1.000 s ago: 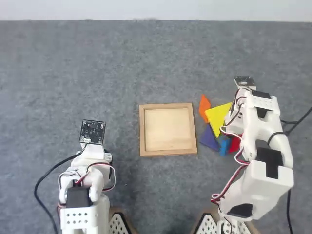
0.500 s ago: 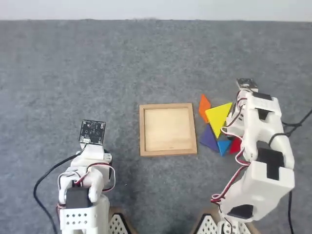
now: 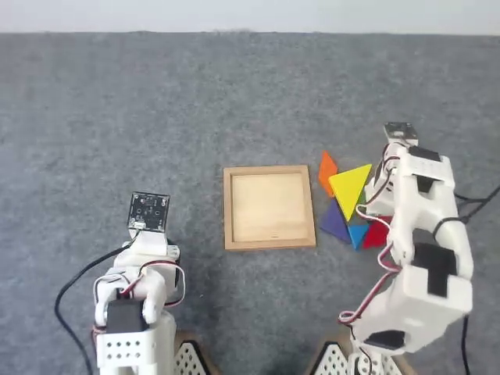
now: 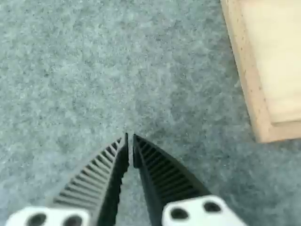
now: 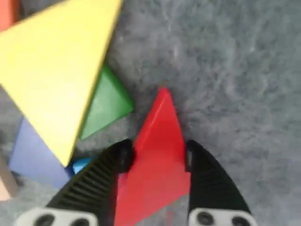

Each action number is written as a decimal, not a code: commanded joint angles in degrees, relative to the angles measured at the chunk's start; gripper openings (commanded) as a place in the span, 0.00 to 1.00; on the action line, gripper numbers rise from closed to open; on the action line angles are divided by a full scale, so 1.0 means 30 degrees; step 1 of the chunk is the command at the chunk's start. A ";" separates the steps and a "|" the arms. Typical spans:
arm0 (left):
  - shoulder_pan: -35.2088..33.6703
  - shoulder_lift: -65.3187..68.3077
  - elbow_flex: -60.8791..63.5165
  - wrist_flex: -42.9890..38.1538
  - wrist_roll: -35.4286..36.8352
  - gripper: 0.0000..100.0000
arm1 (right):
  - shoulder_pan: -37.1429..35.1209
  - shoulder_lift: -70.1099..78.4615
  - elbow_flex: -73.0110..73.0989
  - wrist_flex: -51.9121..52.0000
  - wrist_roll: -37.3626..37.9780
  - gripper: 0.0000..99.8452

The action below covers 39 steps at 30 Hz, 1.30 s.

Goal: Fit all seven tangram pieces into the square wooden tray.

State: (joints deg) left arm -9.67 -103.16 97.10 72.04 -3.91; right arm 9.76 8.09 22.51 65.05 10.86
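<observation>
Pinching flat red triangle [image 5: 157,125], apex poking ahead: right gripper [image 5: 157,149]. Left gripper [image 4: 130,141] closed above grey carpet [image 4: 70,70].

Tray [image 3: 228,209] at centre, tangram pieces [image 3: 349,186] clustered just right of it, outermost piece [image 5: 160,125] seemingly within the right claw [image 5: 157,151]

White plastic arms [image 3: 426,226] — black ribbed jaws, red-and-white wiring, black cables
</observation>
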 commanded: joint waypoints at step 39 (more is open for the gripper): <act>0.0117 -0.0322 -0.0190 0.0059 -0.0029 0.02 | 0.0044 -1.0564 0.8440 -0.1832 -0.2110 0.29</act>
State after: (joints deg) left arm -9.67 -103.16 97.10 72.04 -3.91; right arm 7.65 -21.45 47.21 61.36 5.23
